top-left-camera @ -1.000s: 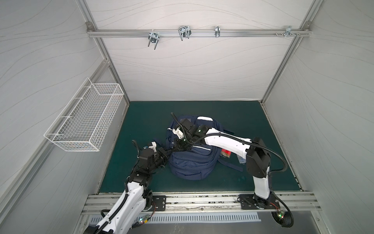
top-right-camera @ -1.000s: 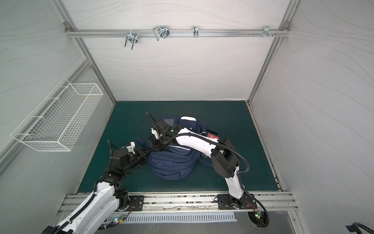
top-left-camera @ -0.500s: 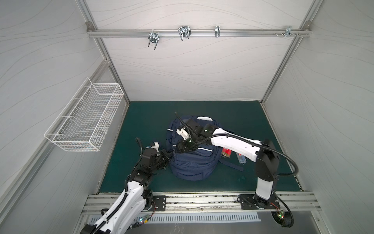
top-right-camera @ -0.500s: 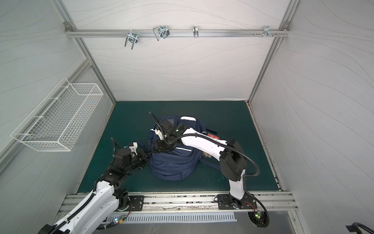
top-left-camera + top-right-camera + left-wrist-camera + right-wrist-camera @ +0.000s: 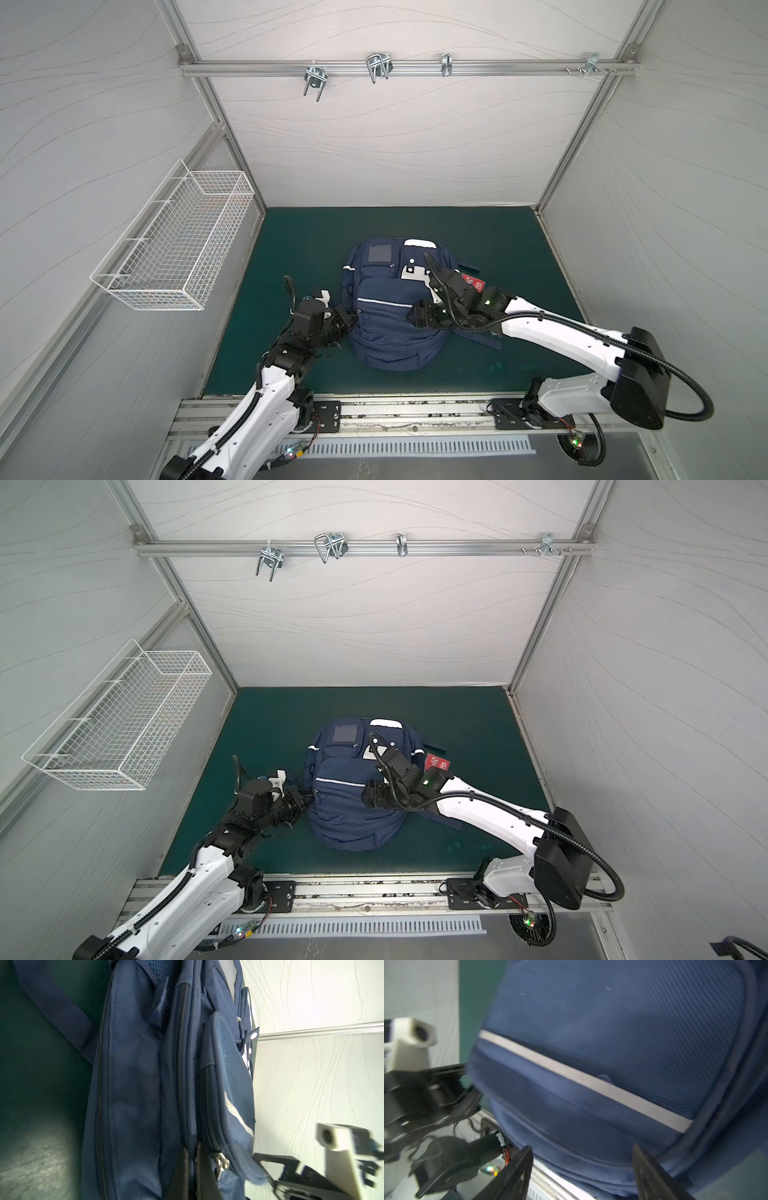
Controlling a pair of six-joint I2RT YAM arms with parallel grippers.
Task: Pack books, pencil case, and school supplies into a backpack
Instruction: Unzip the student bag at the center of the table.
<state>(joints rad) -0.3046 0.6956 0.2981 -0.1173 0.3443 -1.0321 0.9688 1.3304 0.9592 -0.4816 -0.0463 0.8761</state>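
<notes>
The navy backpack (image 5: 386, 307) (image 5: 345, 796) lies on the green mat in both top views, front pockets and white stripes facing up. My left gripper (image 5: 347, 322) (image 5: 305, 802) is at the bag's left side. In the left wrist view it (image 5: 192, 1151) is shut on a fold of backpack (image 5: 133, 1084) fabric beside a metal zipper pull (image 5: 222, 1160). My right gripper (image 5: 415, 318) (image 5: 368, 796) (image 5: 582, 1147) hangs open over the backpack's (image 5: 591, 1022) front, holding nothing. A red book (image 5: 471, 281) (image 5: 438, 764) lies right of the bag, partly hidden by my right arm. The pencil case and school supplies are out of view.
A white wire basket (image 5: 178, 249) hangs on the left wall. A metal rail with hooks (image 5: 376, 68) crosses the back wall. A loose strap (image 5: 482, 336) trails from the bag under my right arm. The arms' mounting rail (image 5: 395, 411) runs along the mat's front edge.
My right gripper has opened and drawn back from the bag's upper left across its front, toward the right and the front edge. The left gripper has stayed shut on the bag's side.
</notes>
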